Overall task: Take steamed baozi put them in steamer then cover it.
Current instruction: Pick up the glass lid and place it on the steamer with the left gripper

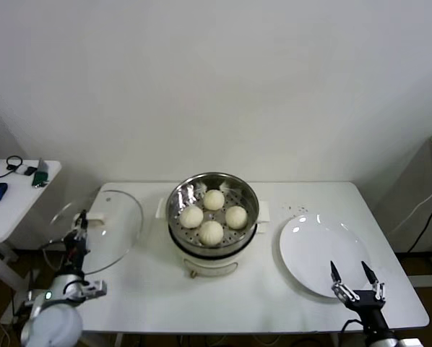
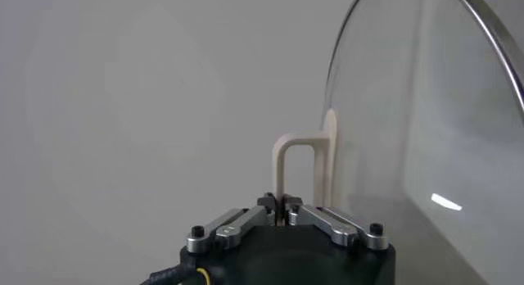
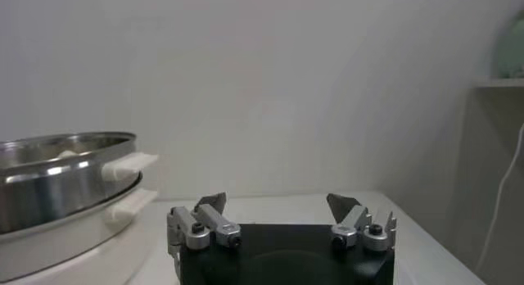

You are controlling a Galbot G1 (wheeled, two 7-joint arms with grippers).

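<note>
Four cream-white baozi (image 1: pixel 213 215) lie on the perforated tray inside the steel steamer (image 1: pixel 183 194), which stands on its cream base at the table's middle. Its rim also shows in the right wrist view (image 3: pixel 57 168). My left gripper (image 1: pixel 79 225) is shut on the whitish handle (image 2: pixel 293 165) of the clear glass cover (image 1: pixel 111 228), holding it tilted up off the table, left of the steamer. The cover's glass fills the side of the left wrist view (image 2: pixel 426 131). My right gripper (image 1: pixel 354 275) is open and empty at the table's front right, over the near edge of the plate.
A flat white plate (image 1: pixel 313 242) lies right of the steamer. A small side table (image 1: pixel 6 210) with a mouse and cables stands at the far left. A wall runs behind the table.
</note>
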